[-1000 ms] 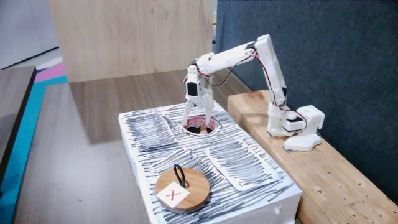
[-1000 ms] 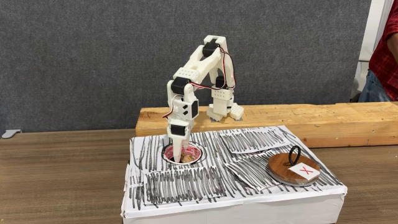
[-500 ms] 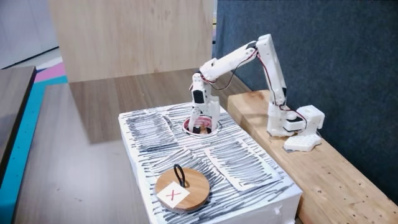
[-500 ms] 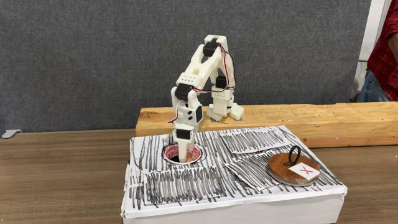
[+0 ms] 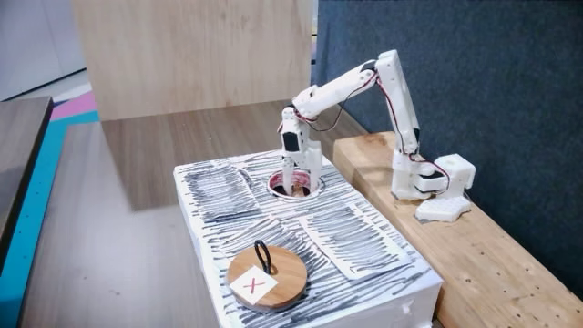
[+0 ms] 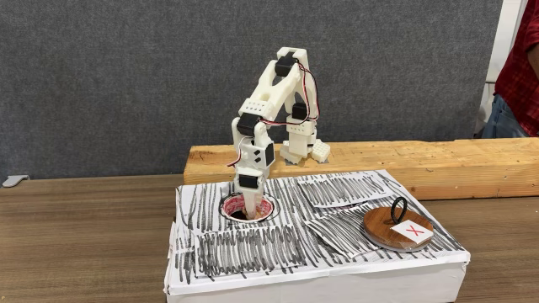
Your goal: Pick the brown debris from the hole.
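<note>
The end effector reaches down inside the hole.
End effector (image 6: 252, 211): tips sunk below the rim; still apart.
Hole (image 5: 312, 188): pink-rimmed, in the white striped box (image 6: 253, 248) top.
Brown debris (image 5: 300, 190): a tan speck in the hole, between the two fingers.
Nearby: wooden disc (image 6: 383, 231) with loop handle, well apart.
Obstruction: the rim crowds the fingers.

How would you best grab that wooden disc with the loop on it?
Probably by the upright black loop on top of the disc, coming straight down. The disc lies flat on the striped box, so its low edge gives fingers little to pinch.
</note>
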### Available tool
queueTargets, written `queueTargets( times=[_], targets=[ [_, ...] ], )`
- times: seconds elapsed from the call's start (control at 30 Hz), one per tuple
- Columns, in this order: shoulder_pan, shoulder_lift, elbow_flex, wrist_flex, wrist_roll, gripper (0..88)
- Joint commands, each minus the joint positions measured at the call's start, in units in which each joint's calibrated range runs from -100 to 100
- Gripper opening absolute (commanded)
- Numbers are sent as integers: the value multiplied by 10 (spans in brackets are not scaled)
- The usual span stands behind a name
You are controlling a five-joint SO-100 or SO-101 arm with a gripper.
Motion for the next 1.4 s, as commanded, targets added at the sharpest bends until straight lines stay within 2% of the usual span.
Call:
queueTargets(
  times=[0.0,0.33,0.83,1.23,1.37],
  targets=[
    [-3,9,-3,0,-2,45],
    [-3,11,-4,0,2,11],
    [-2,-60,-87,8,4,11],
    [-3,-76,-88,10,4,11],
    [-8,-130,-89,37,4,11]
  ],
)
